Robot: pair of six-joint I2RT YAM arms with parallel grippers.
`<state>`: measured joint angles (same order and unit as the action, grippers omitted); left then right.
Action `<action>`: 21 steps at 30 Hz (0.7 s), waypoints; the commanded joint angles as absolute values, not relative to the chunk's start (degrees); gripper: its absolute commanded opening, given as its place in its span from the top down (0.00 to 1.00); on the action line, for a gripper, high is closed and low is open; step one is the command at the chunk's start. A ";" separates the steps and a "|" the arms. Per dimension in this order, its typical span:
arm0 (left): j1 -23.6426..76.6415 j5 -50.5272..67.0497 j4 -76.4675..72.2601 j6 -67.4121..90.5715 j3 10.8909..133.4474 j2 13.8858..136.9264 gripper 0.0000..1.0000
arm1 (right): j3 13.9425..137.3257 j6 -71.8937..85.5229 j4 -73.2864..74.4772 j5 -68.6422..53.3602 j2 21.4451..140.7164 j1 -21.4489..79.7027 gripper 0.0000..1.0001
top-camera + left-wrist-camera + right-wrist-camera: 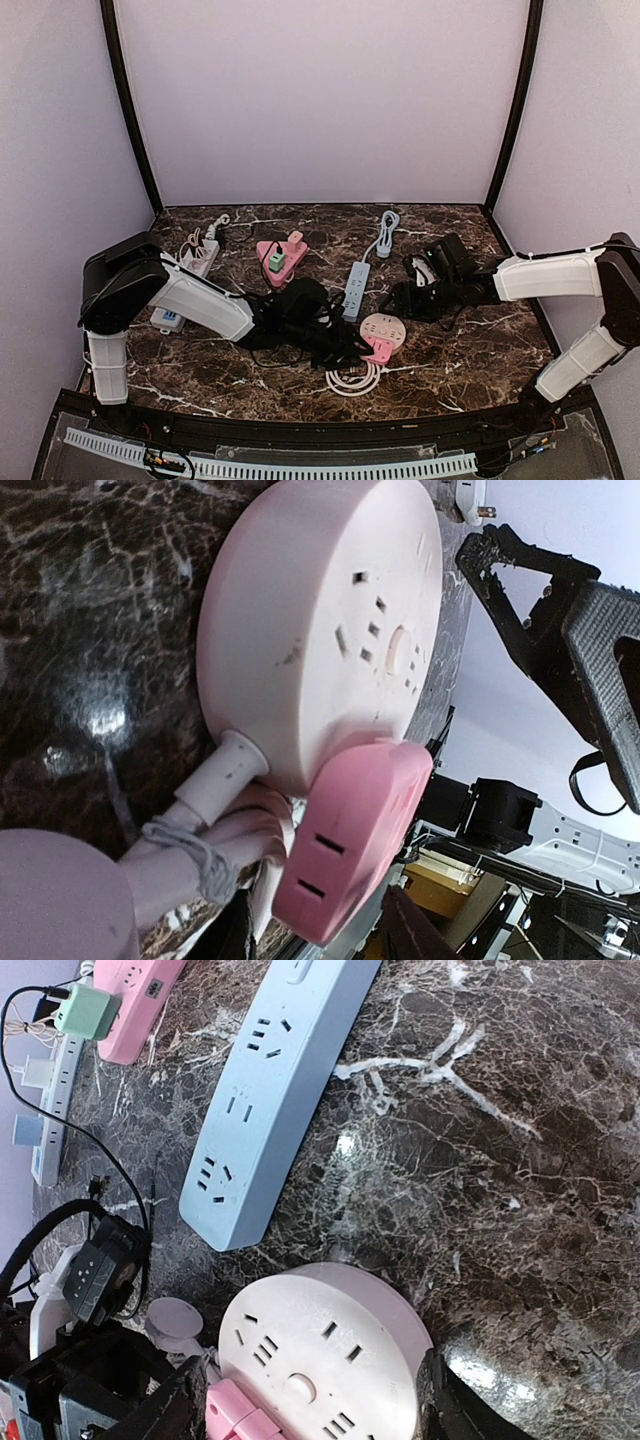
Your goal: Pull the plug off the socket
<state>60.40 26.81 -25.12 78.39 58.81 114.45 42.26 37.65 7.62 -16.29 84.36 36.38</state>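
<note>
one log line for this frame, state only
left gripper: open at pink plug | plug: in round socket | right gripper: open, straddling socket | blue strip: idle

plug (352,842) on round socket's (330,620) near edge

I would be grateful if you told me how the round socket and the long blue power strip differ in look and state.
The round socket is a pale pink disc; the blue power strip is a long bar. The round socket has a pink plug at its edge, while the blue power strip's visible outlets are empty. Both lie flat on the marble table, outlets up.
</note>
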 commanded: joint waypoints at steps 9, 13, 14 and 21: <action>59.22 28.79 -26.66 79.50 63.64 116.63 0.71 | 42.62 37.89 6.15 -14.99 84.65 35.94 0.32; 58.30 29.53 -25.60 78.94 64.71 116.70 0.79 | 43.08 37.71 6.17 -14.64 85.48 35.79 0.32; 57.82 29.91 -24.79 78.53 65.26 116.71 0.81 | 43.07 37.71 6.13 -14.56 85.71 35.76 0.32; 55.19 32.86 -19.65 74.70 70.68 118.29 0.87 | 43.42 37.75 6.06 -13.24 86.56 35.69 0.32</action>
<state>56.99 31.62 -22.70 78.35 67.09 117.30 42.33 37.58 7.20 -13.50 85.91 35.66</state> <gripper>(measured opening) 0.173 0.681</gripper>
